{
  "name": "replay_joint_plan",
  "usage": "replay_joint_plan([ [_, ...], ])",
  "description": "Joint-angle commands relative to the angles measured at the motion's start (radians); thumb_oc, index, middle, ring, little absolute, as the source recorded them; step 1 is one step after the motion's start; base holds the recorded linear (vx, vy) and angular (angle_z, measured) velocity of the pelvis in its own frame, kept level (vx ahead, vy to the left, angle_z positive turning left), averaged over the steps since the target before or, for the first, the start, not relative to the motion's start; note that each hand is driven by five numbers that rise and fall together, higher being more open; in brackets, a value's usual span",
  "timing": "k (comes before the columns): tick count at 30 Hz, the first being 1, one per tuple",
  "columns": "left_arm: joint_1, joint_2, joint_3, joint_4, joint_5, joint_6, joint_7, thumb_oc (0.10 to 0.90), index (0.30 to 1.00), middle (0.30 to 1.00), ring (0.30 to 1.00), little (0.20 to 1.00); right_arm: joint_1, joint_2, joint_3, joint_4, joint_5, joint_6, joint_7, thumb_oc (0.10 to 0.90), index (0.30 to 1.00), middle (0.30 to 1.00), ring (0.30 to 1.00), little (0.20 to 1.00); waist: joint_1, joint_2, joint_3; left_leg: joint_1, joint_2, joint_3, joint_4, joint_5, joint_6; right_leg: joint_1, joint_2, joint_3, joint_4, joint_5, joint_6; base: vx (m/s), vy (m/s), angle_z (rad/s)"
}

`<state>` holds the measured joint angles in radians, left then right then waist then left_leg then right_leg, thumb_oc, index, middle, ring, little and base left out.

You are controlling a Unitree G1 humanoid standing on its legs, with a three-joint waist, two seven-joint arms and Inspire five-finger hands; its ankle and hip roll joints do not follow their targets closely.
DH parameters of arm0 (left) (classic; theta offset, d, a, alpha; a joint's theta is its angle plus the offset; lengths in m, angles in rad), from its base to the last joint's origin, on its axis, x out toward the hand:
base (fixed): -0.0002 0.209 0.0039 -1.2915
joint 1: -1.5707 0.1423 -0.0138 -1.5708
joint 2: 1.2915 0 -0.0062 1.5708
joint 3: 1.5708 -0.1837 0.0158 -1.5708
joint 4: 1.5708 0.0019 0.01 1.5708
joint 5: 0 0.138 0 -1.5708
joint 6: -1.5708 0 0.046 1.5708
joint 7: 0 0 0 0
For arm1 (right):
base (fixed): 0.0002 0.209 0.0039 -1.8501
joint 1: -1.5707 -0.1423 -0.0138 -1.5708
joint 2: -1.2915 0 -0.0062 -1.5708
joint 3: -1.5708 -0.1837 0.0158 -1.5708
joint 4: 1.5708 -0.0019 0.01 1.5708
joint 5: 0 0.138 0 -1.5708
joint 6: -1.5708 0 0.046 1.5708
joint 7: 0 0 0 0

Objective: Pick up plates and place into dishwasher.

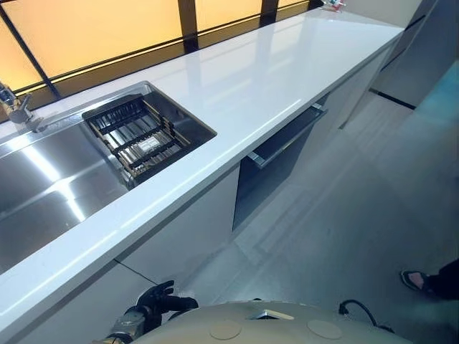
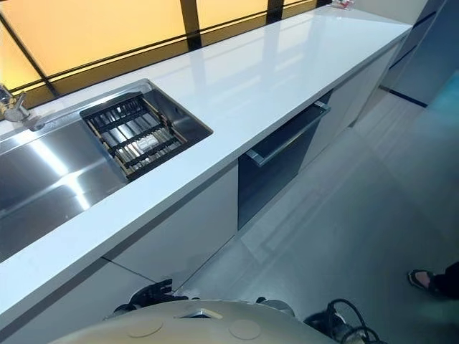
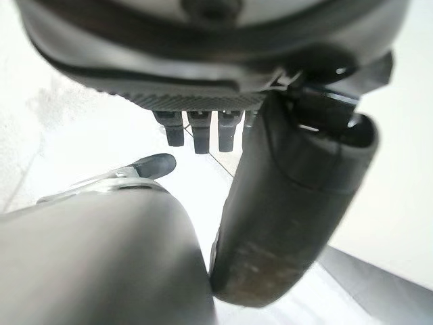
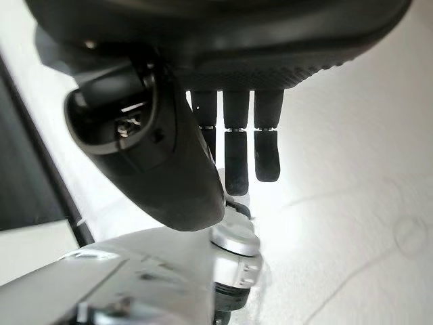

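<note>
Left robot hand point(image 1: 159, 299) low, fingers relaxed, right robot hand point(image 4: 237, 61) likewise, dishwasher point(image 1: 269, 172) well apart.

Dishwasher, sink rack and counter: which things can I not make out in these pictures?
1. Dishwasher: in both eye views its dark door hides the inside.
2. Sink rack: both eye views, the contents are too small to identify.
3. Small object at the far end of the counter: cut off by the top edge.
4. Person's foot: the rest is cut off by the right edge.
</note>
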<state>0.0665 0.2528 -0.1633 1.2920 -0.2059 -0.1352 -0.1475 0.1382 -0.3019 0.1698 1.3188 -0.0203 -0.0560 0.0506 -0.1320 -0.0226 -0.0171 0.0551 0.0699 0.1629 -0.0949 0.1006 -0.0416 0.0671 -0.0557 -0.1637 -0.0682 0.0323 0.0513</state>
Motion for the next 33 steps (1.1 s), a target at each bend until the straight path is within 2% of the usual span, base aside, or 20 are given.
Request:
replay_joint_plan([
  [1, -0.078, 0.016, -0.009, 0.026, 0.002, -0.055, -0.01, 0.8, 0.9, 0.9, 0.9, 0.9, -0.106, 0.003, 0.0, -0.012, -0.001, -0.077, 0.008, 0.1, 0.3, 0.3, 0.3, 0.2, -0.005, 0.013, 0.049, 0.039, -0.075, 0.042, 0.02, -0.14, 0.053, -0.04, 0.035, 0.036, 0.085, -0.052, 0.047, -0.05, 0.025, -0.33],
  [2, -0.08, 0.015, -0.015, 0.025, 0.032, -0.068, 0.0, 0.8, 0.9, 0.9, 0.9, 0.9, -0.109, 0.008, 0.011, -0.017, -0.011, -0.078, 0.019, 0.1, 0.3, 0.3, 0.3, 0.2, -0.007, 0.014, 0.048, 0.04, -0.076, 0.045, 0.02, -0.141, 0.053, -0.04, 0.035, 0.036, 0.086, -0.052, 0.048, -0.04, 0.027, -0.32],
  [4, -0.084, 0.015, -0.038, 0.02, 0.069, -0.081, 0.007, 0.8, 0.9, 0.9, 0.9, 0.9, -0.12, 0.015, 0.035, -0.025, -0.009, -0.068, 0.057, 0.358, 0.521, 0.521, 0.521, 0.458, -0.009, 0.016, 0.047, 0.042, -0.077, 0.049, 0.022, -0.143, 0.054, -0.039, 0.035, 0.034, 0.087, -0.055, 0.048, -0.04, 0.027, -0.16],
  [5, -0.085, 0.015, -0.05, 0.015, 0.073, -0.084, 0.011, 0.8, 0.9, 0.9, 0.9, 0.9, -0.124, 0.019, 0.047, -0.032, -0.006, -0.057, 0.085, 0.745, 0.853, 0.853, 0.853, 0.845, -0.009, 0.017, 0.047, 0.043, -0.077, 0.051, 0.023, -0.144, 0.053, -0.038, 0.034, 0.032, 0.087, -0.056, 0.049, -0.02, 0.024, -0.06],
  [6, -0.087, 0.014, -0.061, 0.01, 0.077, -0.085, 0.014, 0.8, 0.9, 0.9, 0.9, 0.9, -0.132, 0.022, 0.06, -0.037, -0.004, -0.048, 0.107, 0.8, 0.9, 0.9, 0.9, 0.9, -0.009, 0.019, 0.046, 0.046, -0.077, 0.052, 0.022, -0.145, 0.053, -0.035, 0.034, 0.03, 0.084, -0.056, 0.049, -0.03, 0.032, -0.11],
  [9, -0.095, 0.011, -0.083, -0.002, 0.079, -0.075, 0.021, 0.8, 0.9, 0.9, 0.9, 0.9, -0.152, 0.035, 0.1, -0.055, 0.0, -0.023, 0.155, 0.8, 0.9, 0.9, 0.9, 0.9, -0.004, 0.021, 0.042, 0.05, -0.08, 0.056, 0.022, -0.145, 0.052, -0.028, 0.033, 0.022, 0.078, -0.056, 0.05, -0.02, 0.025, -0.15],
  [15, -0.095, 0.008, -0.097, 0.001, 0.109, -0.063, 0.021, 0.8, 0.9, 0.9, 0.9, 0.9, -0.166, 0.05, 0.148, -0.048, -0.046, 0.01, 0.155, 0.8, 0.9, 0.9, 0.9, 0.9, 0.007, 0.025, 0.031, 0.054, -0.08, 0.059, 0.018, -0.145, 0.048, -0.017, 0.032, 0.002, 0.07, -0.062, 0.051, 0.0, 0.0, 0.0],
  [23, -0.089, 0.007, -0.107, 0.009, 0.13, -0.062, 0.023, 0.8, 0.9, 0.9, 0.9, 0.9, -0.178, 0.049, 0.16, -0.029, -0.078, 0.042, 0.148, 0.8, 0.9, 0.9, 0.9, 0.9, 0.016, 0.026, 0.029, 0.054, -0.08, 0.054, 0.017, -0.145, 0.046, -0.013, 0.029, -0.016, 0.07, -0.066, 0.052, 0.0, 0.002, 0.0],
  [29, -0.088, 0.008, -0.112, 0.006, 0.128, -0.069, 0.02, 0.8, 0.9, 0.9, 0.9, 0.9, -0.191, 0.047, 0.165, -0.024, -0.079, 0.025, 0.15, 0.8, 0.9, 0.9, 0.9, 0.9, 0.023, 0.029, 0.031, 0.049, -0.08, 0.049, 0.018, -0.141, 0.044, -0.015, 0.029, -0.018, 0.071, -0.066, 0.051, 0.0, 0.0, 0.0],
  [33, -0.092, 0.007, -0.116, 0.003, 0.135, -0.067, 0.02, 0.8, 0.9, 0.9, 0.9, 0.9, -0.194, 0.048, 0.17, -0.025, -0.077, 0.041, 0.139, 0.8, 0.9, 0.9, 0.9, 0.9, 0.023, 0.03, 0.031, 0.044, -0.079, 0.049, 0.02, -0.14, 0.043, -0.019, 0.028, -0.019, 0.073, -0.066, 0.051, 0.0, 0.0, 0.0],
])
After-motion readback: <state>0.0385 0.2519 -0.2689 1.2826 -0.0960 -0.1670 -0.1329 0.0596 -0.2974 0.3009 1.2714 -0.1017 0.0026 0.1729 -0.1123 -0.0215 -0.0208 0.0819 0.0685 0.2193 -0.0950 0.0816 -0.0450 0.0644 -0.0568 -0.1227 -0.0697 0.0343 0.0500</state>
